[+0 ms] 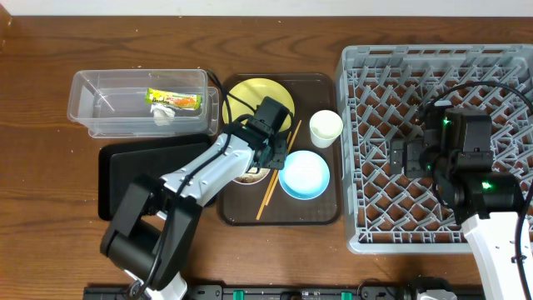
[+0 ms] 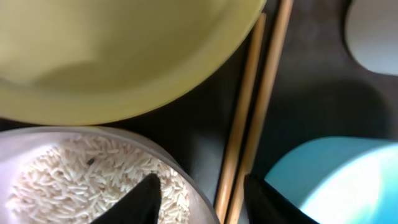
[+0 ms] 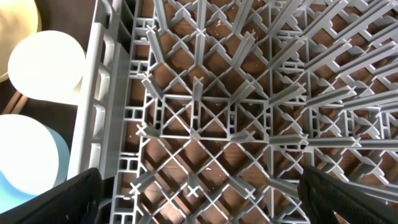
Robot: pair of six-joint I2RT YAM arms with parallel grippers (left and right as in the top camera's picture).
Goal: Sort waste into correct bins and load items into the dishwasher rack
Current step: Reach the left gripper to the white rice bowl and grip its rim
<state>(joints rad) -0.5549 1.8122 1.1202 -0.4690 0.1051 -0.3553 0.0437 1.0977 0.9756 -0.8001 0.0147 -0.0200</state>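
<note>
- From overhead only: one clear tub (image 1: 92, 117) at the back left of the tabletop (image 1: 33, 250), holding one green-and-orange wrapper (image 1: 173, 100) and one crumpled white tissue (image 1: 161, 115). One black tray (image 1: 125, 175) just in front of it, partly under the left arm.
- Also from overhead: one brown serving tray (image 1: 325, 212) mid-tabletop, carrying the yellow plate (image 1: 254, 92), white cup (image 1: 326, 128), light blue bowl (image 1: 304, 174), chopsticks (image 1: 281, 162) and the white bowl (image 1: 248, 177), the last mostly hidden beneath the left gripper (image 1: 271, 154). One grey rack (image 1: 358, 242) just right of that tray.
- From the left wrist only: rice scraps (image 2: 74, 180) heaped inside the white bowl (image 2: 124, 134).
- Same close view: two chopsticks (image 2: 245, 124), side by side, lying between the white bowl and the light blue bowl (image 2: 336, 180) and passing the plate's edge.
- Left gripper (image 2: 205, 202): fingers apart, one over the rice, the other beyond the chopsticks toward the blue bowl, closing, holding nothing.
- Right gripper (image 3: 205, 205): fingers spread wide, well above the rack's lattice floor near its left wall (image 3: 93, 124).
- From the right wrist and overhead: brown tabletop through the lattice, with the cup (image 3: 43, 62) and blue bowl (image 3: 31, 162) beyond the wall.
- Count: one plate, two bowls, one cup, two chopsticks, two bins, one rack.
</note>
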